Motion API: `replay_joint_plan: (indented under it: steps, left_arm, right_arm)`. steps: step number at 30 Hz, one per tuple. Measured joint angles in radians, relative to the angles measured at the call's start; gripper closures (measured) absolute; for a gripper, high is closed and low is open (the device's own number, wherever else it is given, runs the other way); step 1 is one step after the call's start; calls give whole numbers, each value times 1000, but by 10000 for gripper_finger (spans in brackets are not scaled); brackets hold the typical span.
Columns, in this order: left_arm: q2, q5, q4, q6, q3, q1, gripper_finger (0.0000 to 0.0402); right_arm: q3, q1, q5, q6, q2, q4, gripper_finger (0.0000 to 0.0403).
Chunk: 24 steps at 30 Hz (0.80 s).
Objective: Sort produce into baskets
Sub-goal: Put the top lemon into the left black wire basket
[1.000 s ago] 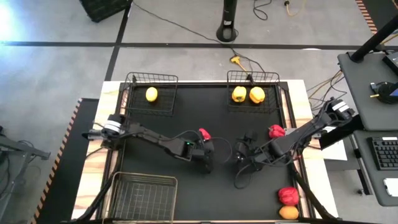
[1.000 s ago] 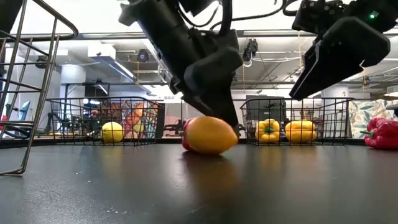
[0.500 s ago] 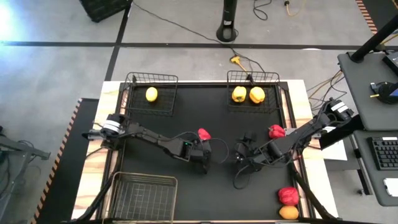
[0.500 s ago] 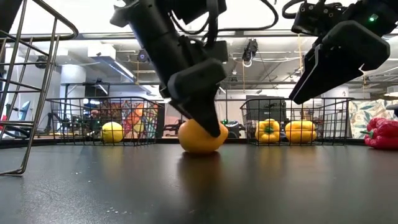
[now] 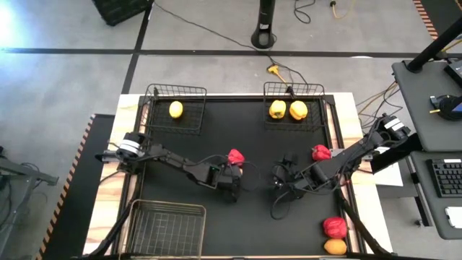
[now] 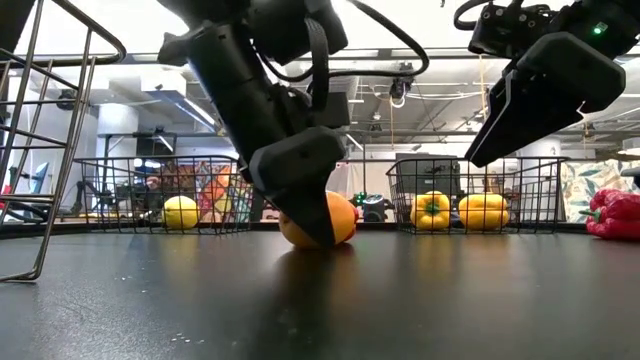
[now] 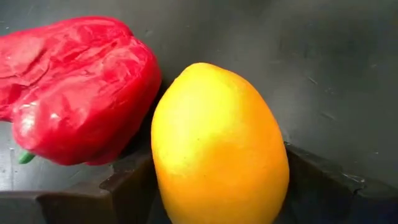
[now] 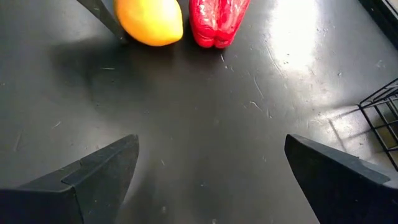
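Observation:
A yellow-orange citrus-like fruit (image 7: 217, 149) lies on the black table beside a red bell pepper (image 7: 74, 87). My left gripper (image 5: 231, 185) reaches down over the fruit at mid table and is shut on it; the fruit is hidden under the gripper in the high view. In the low view the fruit (image 6: 328, 218) rests on the table behind a dark finger. The red pepper (image 5: 235, 156) lies just on the far side. My right gripper (image 8: 211, 180) is open and empty to the right (image 5: 281, 184), above the table. My left gripper has the fruit between its two fingers, one on each long side (image 7: 163, 186). The fingers (image 6: 300, 190) slant down from the table's left side. The fruit's underside rests on the table, its far side against the red pepper.
A yellow fruit (image 5: 175, 109) lies in the far-left basket (image 5: 151, 108). Two yellow peppers (image 5: 288, 110) lie in the far-right basket (image 5: 292, 90). The near-left basket (image 5: 166, 227) holds nothing. A red pepper (image 5: 320, 152) lies at the right; another (image 5: 333, 227) and an orange fruit (image 5: 334, 246) lie near right.
My left gripper has moved a little toward the table's left edge and lower around the fruit. The fruit has shifted slightly left with it and turned, and in the low view it now hides the red pepper behind it.

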State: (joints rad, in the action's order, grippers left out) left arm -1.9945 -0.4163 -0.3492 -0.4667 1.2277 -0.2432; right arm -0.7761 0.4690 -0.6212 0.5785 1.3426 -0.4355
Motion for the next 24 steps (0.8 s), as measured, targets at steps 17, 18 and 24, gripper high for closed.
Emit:
replay_joint_plan:
  steps: [17,18,24]
  left_arm:
    - [23,-58,-59,-78,49,-14,180]
    - [35,-75,-79,-79,60,-23,181]
    - [146,-206,-358,-115,170,-66,173]
  right_arm:
    - [0,0,-8,-6,0,0,8]
    - [0,0,-8,-6,0,0,8]
    - [0,0,-9,-14,0,0,8]
